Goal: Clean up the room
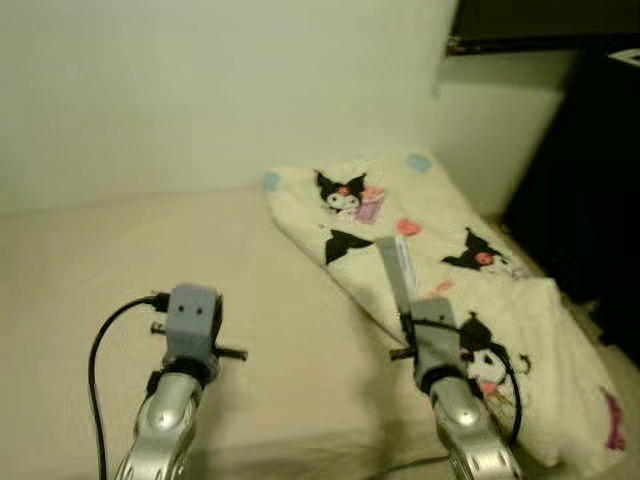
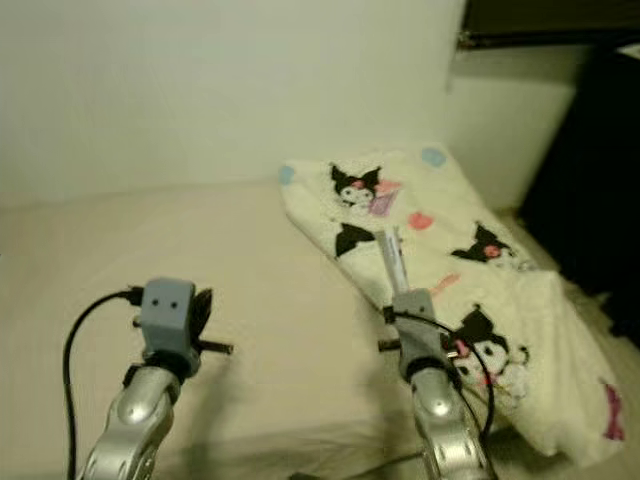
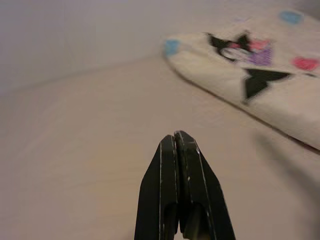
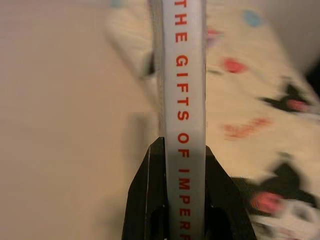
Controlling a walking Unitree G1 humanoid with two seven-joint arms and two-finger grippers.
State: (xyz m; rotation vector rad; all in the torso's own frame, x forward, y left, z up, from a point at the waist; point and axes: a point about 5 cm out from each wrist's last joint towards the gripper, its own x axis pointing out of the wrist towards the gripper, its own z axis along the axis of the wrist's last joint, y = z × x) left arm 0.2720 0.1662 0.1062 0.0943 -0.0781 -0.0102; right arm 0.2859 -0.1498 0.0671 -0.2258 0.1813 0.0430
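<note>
**Book held over the bed**

The right hand [image 4: 185,150] clamps a slim grey book [image 4: 184,75], spine outward with red lettering, above a fluffy cartoon-print blanket [image 1: 500,300]. The left hand [image 3: 175,137], fingers pressed together and empty, hovers over the smooth beige bed [image 1: 120,260].

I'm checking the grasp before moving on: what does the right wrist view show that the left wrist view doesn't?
Right wrist view alone: the right gripper shut on a thin grey book, held spine-up, with red letters reading "THE GIFTS OF IMPERF" before it runs out of frame.

Left wrist view alone: the left gripper shut on nothing, hovering above the bare beige bed, with the pale wall behind.

Both: the cream blanket with black cartoon figures and coloured dots, lying on the bed.
</note>
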